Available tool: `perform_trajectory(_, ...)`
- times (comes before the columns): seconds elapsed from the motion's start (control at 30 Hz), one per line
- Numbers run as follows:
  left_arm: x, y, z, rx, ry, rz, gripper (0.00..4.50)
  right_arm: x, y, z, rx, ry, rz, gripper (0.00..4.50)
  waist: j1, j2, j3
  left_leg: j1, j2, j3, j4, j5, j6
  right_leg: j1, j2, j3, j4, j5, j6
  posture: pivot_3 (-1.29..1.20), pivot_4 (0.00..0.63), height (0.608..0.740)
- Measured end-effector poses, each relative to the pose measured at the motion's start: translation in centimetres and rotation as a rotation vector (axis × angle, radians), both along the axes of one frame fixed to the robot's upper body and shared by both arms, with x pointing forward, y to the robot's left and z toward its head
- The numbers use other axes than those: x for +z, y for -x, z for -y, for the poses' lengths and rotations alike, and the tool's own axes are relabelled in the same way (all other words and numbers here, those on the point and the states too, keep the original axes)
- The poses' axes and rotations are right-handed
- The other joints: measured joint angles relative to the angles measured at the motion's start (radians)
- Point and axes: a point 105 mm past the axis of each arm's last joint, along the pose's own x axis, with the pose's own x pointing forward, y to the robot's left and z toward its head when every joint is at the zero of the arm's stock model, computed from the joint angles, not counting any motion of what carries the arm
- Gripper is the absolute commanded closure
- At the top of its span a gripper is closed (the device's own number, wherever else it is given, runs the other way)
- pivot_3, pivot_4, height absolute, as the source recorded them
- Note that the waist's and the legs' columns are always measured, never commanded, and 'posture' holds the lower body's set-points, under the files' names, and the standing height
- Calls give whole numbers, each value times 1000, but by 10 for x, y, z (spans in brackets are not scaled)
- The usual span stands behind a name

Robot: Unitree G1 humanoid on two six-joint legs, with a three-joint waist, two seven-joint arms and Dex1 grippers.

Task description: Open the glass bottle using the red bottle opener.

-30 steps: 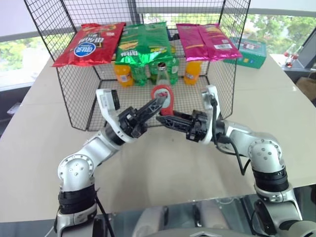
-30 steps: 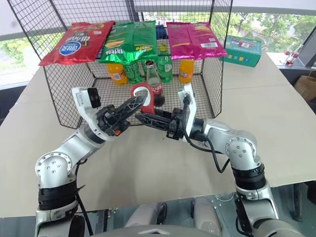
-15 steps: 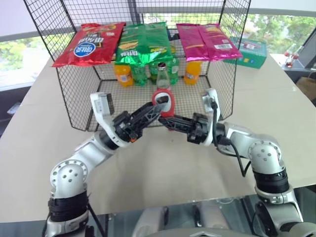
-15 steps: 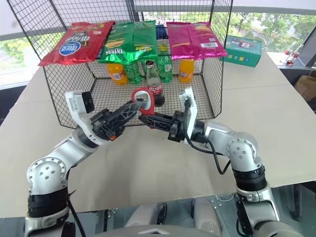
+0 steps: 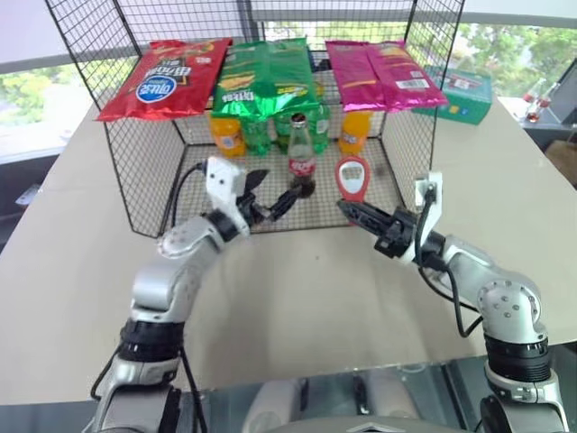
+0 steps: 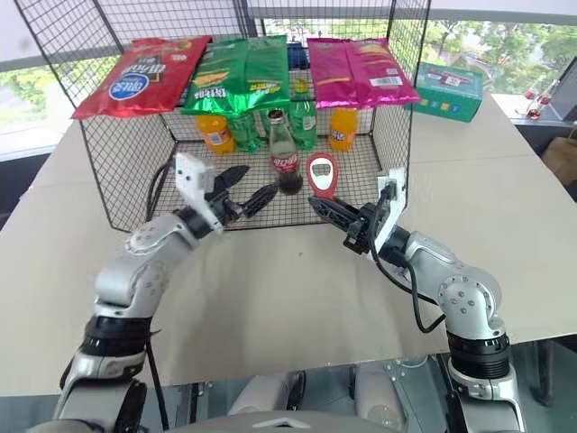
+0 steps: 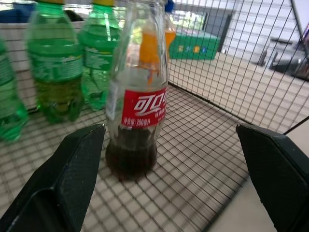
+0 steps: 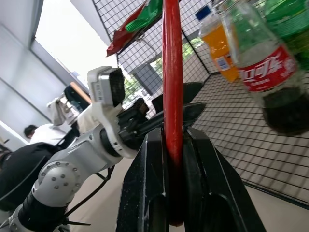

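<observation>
my left gripper (image 5: 270, 203) is spread wide and empty, reaching level into the wire rack (image 5: 144, 180) at centre frame. the glass bottle (image 5: 300, 155) stands upright just past and a little right of its tips, long axis vertical, on the rack's mesh floor in the upper middle of the frame. in the left wrist view the bottle's base (image 7: 131, 154) sits between my 2 fingers (image 7: 72, 164) but nearer the one on the frame's left, not yet touched. my right gripper (image 5: 361, 212) is pressed tight on the handle of the red bottle opener (image 5: 350, 177), which stands on end with its ring head up, just right of the bottle and apart from it.

my left is the nearer arm; i judge it must close round the body before the opener can go to the cap.

counts: 1 glass bottle, 1 opener, 2 orange soda bottles (image 5: 223, 133), about 3 green bottles (image 5: 255, 133) partly hidden, 3 groups of snack bags (image 5: 162, 77) on top, 1 green box (image 5: 464, 90) at upper right.
</observation>
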Motion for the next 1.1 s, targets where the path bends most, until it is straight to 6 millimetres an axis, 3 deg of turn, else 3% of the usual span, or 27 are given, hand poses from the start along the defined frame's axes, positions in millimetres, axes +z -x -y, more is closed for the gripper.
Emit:
perform_trajectory(0.2, 3, -36, 6, 56, -30, 22, 13, 3, 2, 2, -37, 11, 21, 4500, -3, 0, 0, -2, -1, -2, 1, 0, 0, -1, -1, -2, -1, 0, 0, 0, 150, 740)
perform_trajectory(0.5, 4, -60, 25, 25, -46, 37, 13, 4, 6, 6, -81, 13, 29, 4500, -3, 0, 0, -10, -5, -8, 6, 0, 0, -4, -4, -9, -1, 0, 0, 0, 150, 740)
perform_trajectory(0.57, 6, -66, 28, 16, -55, 40, 518, 4, 5, 6, -87, 13, 30, 4500, -3, 0, 0, -10, -5, -9, 6, 0, 0, -3, -4, -9, -1, 0, 0, 0, 150, 740)
perform_trajectory(0.6, 7, -66, 29, 13, -55, 42, 518, 4, 5, 6, -88, 13, 30, 4500, -3, 0, 0, -10, -5, -9, 6, 0, 0, -3, -4, -9, -1, 0, 0, 0, 150, 740)
perform_trajectory(0.63, 6, -68, 33, -20, -56, 41, 1187, 4, 5, 6, -92, 13, 32, 4500, -5, 0, 0, -10, -5, -9, 6, 0, 0, -4, -4, -9, -1, 0, 0, 0, 150, 740)
perform_trajectory(0.7, 5, -67, 33, -32, -57, 43, 1788, 5, 5, 6, -92, 14, 33, 4500, -6, 0, 0, -10, -5, -9, 6, 0, 0, -4, -5, -9, -1, 0, 0, 0, 150, 740)
perform_trajectory(0.83, 3, -51, 36, -169, -46, 50, 1875, 5, 7, 6, -93, 18, 39, 4500, -10, 0, 0, -11, -5, -9, 5, 0, 0, -4, -4, -9, -1, 0, 0, 0, 150, 740)
perform_trajectory(1.1, 22, 30, 33, -533, -75, 55, 1875, 1, 9, 15, -116, 54, 39, 4500, -25, 0, 0, -11, -5, -11, 6, 0, 0, -4, -5, -9, -1, 0, 0, 0, 150, 740)
